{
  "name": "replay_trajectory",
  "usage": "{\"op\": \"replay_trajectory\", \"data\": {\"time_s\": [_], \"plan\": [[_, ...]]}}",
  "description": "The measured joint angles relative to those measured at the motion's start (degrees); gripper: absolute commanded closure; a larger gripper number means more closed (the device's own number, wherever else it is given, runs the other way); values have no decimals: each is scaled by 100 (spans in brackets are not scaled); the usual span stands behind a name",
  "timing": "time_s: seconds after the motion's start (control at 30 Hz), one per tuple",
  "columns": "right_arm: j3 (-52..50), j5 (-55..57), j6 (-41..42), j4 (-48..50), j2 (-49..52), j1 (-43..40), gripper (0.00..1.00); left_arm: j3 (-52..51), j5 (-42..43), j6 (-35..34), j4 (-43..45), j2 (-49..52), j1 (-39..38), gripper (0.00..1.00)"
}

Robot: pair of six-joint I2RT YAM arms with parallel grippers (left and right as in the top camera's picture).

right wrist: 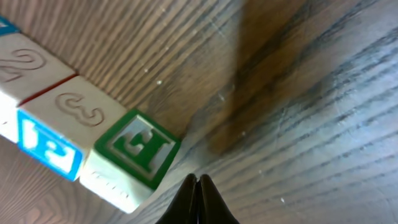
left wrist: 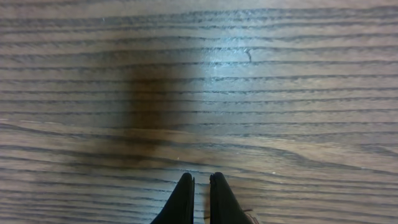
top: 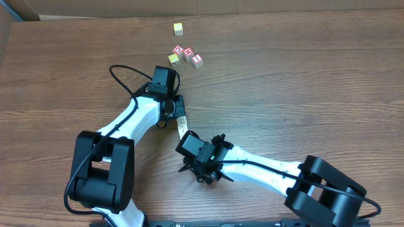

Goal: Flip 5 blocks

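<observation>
The blocks (top: pixel 181 125) between the arms lie in one straight row on the table (top: pixel 284 75), touching face to face. The right wrist view resolves three pale cubes: the "2" block (right wrist: pixel 18 65), the "3" block (right wrist: pixel 78 109) with a blue side face, and the end block (right wrist: pixel 140 146) with a green framed "E".

A robotics lab bench: a white-and-black left arm (top: pixel 136 120) and right arm (top: pixel 265 169) based at 6 o'clock on a wood-grain table (top: pixel 315 75), letter blocks (top: pixel 182 126) between them, brown cardboard (top: pixel 189 6) along 12 o'clock.
</observation>
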Motion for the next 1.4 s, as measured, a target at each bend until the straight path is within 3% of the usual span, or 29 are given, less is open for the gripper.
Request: {"op": "replay_trajectory", "data": {"time_s": [1.4], "plan": [[0,107,472,822,133,188,92,0,304,0,20,26,0,96]]}}
